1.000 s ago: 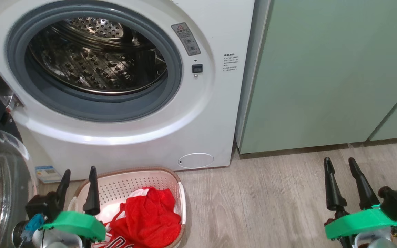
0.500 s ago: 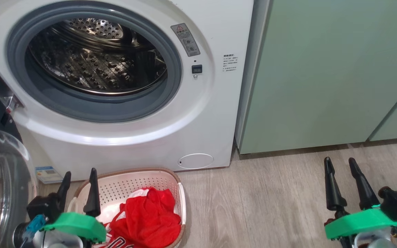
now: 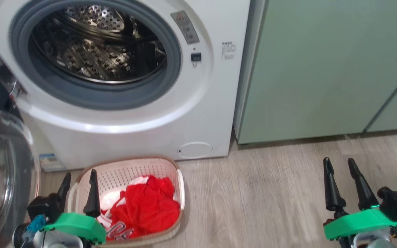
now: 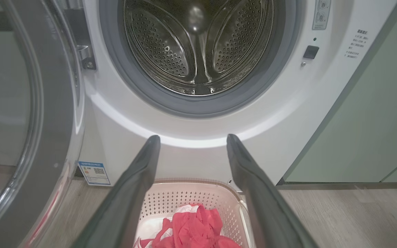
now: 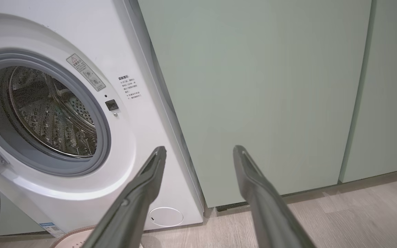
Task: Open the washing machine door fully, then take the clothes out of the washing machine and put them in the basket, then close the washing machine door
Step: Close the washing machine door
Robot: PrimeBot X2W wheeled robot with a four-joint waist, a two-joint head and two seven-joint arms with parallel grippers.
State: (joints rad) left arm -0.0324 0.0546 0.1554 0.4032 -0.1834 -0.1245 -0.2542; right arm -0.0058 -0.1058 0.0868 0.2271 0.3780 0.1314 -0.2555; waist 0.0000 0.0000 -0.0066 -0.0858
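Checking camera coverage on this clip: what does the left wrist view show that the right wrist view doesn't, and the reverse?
Left wrist view: the red clothes lying in the basket, and the glass of the open door at that view's left.
Right wrist view: the small round white flap low on the machine's front.
Shared: the washing machine with its steel drum showing no clothes, the pale green cabinets, the wooden floor, and each arm's own open fingers, the left gripper and the right gripper.
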